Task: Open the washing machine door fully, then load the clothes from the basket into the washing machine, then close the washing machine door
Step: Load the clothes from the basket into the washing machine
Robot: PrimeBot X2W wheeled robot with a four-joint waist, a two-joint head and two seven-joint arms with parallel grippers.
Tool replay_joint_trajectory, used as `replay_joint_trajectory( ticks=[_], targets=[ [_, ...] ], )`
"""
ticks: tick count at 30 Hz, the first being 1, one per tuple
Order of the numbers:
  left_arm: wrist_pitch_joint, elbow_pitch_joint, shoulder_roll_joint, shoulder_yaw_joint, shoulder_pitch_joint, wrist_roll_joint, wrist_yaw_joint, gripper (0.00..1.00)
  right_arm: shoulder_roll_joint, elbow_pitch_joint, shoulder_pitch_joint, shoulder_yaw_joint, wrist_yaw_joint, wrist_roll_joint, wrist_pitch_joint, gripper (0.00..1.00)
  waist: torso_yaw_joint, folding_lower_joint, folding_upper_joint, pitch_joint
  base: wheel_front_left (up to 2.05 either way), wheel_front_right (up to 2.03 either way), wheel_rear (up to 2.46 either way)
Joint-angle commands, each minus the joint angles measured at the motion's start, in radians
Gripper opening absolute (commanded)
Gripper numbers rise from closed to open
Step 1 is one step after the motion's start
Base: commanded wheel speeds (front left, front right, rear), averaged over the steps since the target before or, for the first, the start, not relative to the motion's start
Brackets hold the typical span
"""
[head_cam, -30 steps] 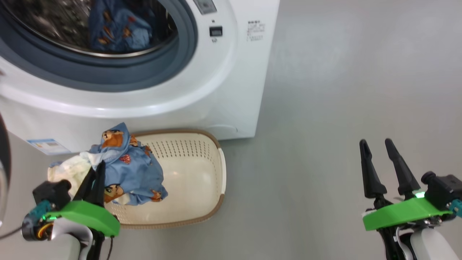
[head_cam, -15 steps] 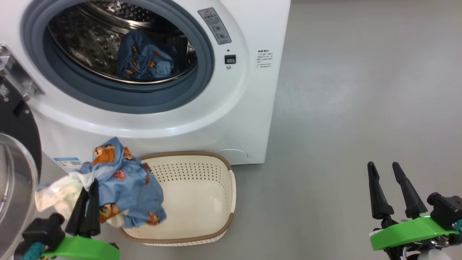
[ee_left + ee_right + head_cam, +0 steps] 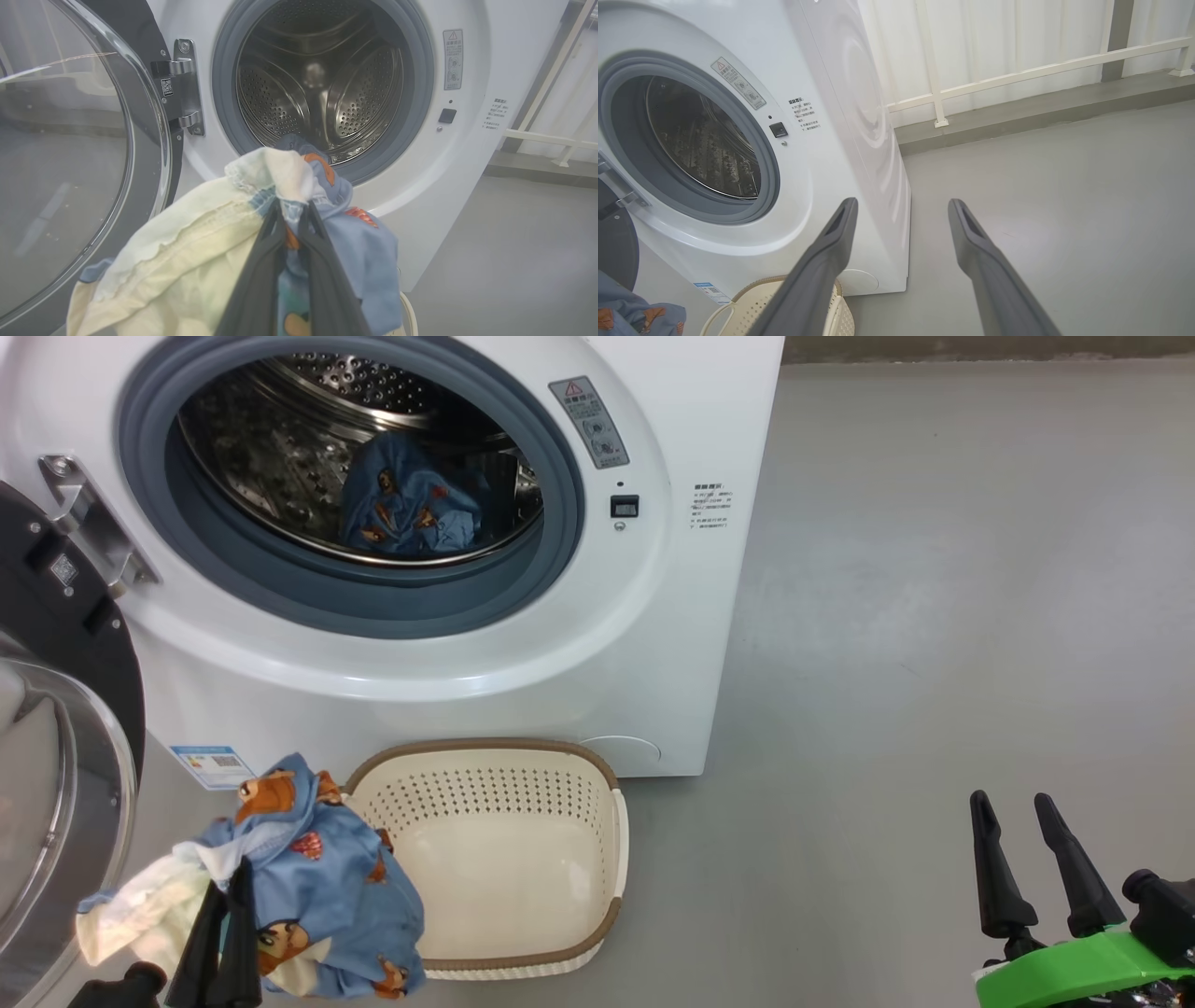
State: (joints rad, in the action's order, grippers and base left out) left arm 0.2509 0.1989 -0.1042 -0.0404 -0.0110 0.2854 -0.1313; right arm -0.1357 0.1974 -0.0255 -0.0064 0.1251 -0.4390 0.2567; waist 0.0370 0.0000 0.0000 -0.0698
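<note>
Notably, head view, garment (image 3: 406, 509) in drum (image 3: 280, 439), left claw (image 3: 293, 207) pinching second garment (image 3: 187, 252), right claw (image 3: 902, 201) spread.

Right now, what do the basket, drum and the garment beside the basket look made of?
Basket: likely moulded plastic, matte cream, punched holes, brown rim. Drum: probably stainless steel, glossy reflections, perforated. Garment: soft printed cloth, matte, creased, stitched hem; fibre unclear.

Smooth grey floor (image 3: 934, 616), faintly scuffed, spreading wide on the right. Along its far edge, a low grey kerb (image 3: 1041, 109) carrying a white railing (image 3: 1017, 76) on slim posts, pale panelled wall (image 3: 994, 28) just behind.
</note>
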Motion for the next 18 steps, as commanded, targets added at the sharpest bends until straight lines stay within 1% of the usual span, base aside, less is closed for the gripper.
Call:
replay_joint_trajectory(
  ticks=[1,7,18],
  targets=[
    [0.011,-0.039,-0.010,-0.042,0.007,-0.015,0.001,0.00,-0.023,-0.027,0.007,0.014,0.006,-0.002,0.005,1.00,-0.001,0.0000,0.0000,-0.003,0.00,0.00,0.00],
    [0.011,-0.057,0.004,-0.050,0.003,-0.020,0.001,0.00,-0.020,-0.034,0.008,0.009,0.006,0.000,0.005,1.00,-0.004,0.0000,0.0000,-0.021,0.00,0.00,0.00],
    [0.011,-0.055,0.010,-0.055,0.067,-0.014,0.001,0.00,-0.012,-0.048,0.041,-0.001,0.006,0.007,0.005,1.00,-0.010,0.0000,0.0000,-0.103,0.00,0.00,0.00]
  ],
)
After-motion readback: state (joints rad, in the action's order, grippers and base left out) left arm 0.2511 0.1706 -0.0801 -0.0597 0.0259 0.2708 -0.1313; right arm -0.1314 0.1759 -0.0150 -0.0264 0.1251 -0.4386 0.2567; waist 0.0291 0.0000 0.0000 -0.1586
